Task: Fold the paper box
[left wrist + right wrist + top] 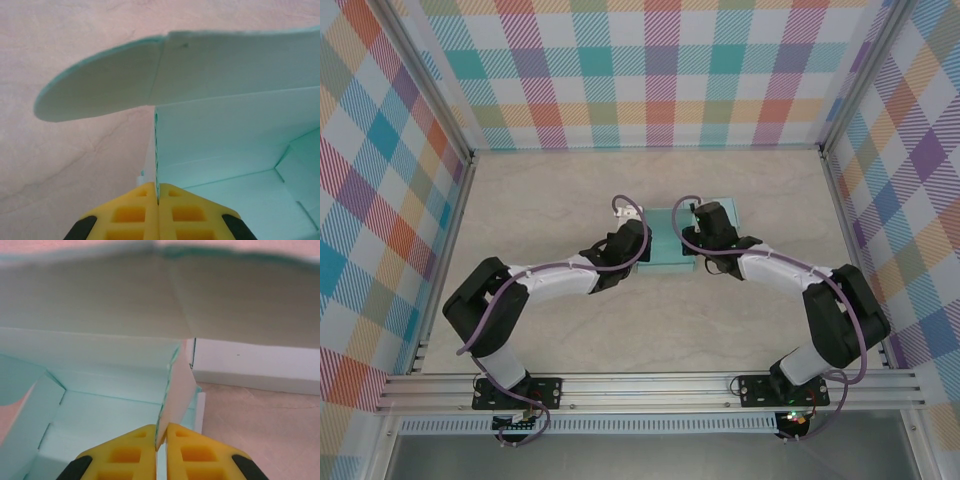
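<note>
Top external view: your teal box [668,245] sits mid desk [550,200], left fingers [130,215] and right fingers [195,455] each pinched shut on a side wall; it looks light and crease-prone, so grip near folds.

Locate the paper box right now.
In the top view, the paper box sits mid-table between the two arms. The left gripper and the right gripper each pinch one side wall.

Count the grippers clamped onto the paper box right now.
2. The left gripper pinches the left side wall of the paper box; the right gripper pinches the opposite side wall. Both arms are visible, so none is hidden.
</note>
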